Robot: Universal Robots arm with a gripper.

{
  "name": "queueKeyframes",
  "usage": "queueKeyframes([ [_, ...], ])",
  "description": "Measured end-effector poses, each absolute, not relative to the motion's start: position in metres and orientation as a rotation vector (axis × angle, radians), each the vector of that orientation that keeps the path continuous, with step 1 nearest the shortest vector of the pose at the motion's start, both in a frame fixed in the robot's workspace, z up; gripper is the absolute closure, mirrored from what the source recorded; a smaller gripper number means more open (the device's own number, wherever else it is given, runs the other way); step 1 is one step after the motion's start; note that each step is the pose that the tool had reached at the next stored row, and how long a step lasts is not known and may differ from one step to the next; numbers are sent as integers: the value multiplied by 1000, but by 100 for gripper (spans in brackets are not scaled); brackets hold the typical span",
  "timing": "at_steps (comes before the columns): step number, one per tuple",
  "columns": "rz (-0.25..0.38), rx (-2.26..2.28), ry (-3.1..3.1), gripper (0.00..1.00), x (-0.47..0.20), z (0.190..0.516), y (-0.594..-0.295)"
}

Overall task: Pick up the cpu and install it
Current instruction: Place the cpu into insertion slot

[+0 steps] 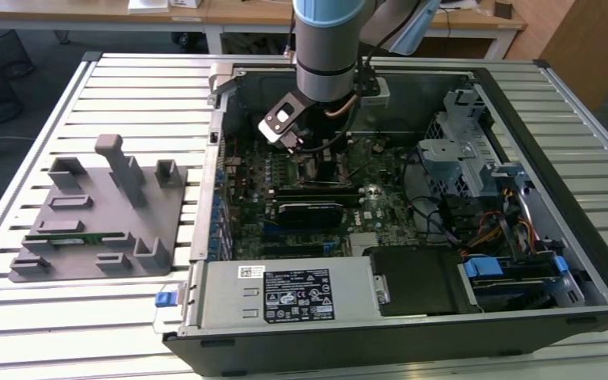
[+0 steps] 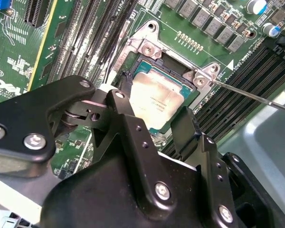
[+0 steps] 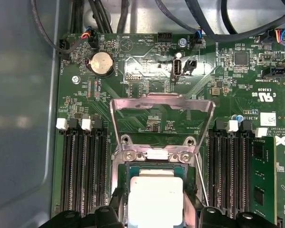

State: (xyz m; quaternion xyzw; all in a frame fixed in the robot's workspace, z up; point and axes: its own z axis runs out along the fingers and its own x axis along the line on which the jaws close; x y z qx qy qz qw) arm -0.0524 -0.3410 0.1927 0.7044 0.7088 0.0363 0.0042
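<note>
Setting: slatted metal desk [image 1: 124,87] bearing an open computer case [image 1: 584,273], with a grey fixture [image 1: 93,237] close beside it on the exterior view's left. Item: the cpu [image 2: 159,95], square, pale metal top with a thin green rim. Location: within the socket [image 2: 145,47] on the motherboard [image 3: 147,61], between two banks of memory slots [image 3: 80,166]. The load plate [image 3: 161,102] stands swung up and clear, and the thin lever [image 2: 247,95] lies off to one side. Whether the chip is fully bedded cannot be told. Pincer [image 2: 155,102]: open above the cpu, one black finger near each of two opposite edges. Key relation: the chip lies directly beneath the open fingers, straight below the wrist, its edges running square with the socket frame. Being square, it offers no long axis. Judgement: installation is at the seating stage, with the plate not yet lowered.
</note>
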Motion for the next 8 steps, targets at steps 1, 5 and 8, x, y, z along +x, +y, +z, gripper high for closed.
queueKeyframes([
  [1,111,2206,2220,40,-52,193,-341],
  [5,103,2204,2215,40,-52,194,-341],
  [8,99,2205,2210,40,-52,195,-340],
])
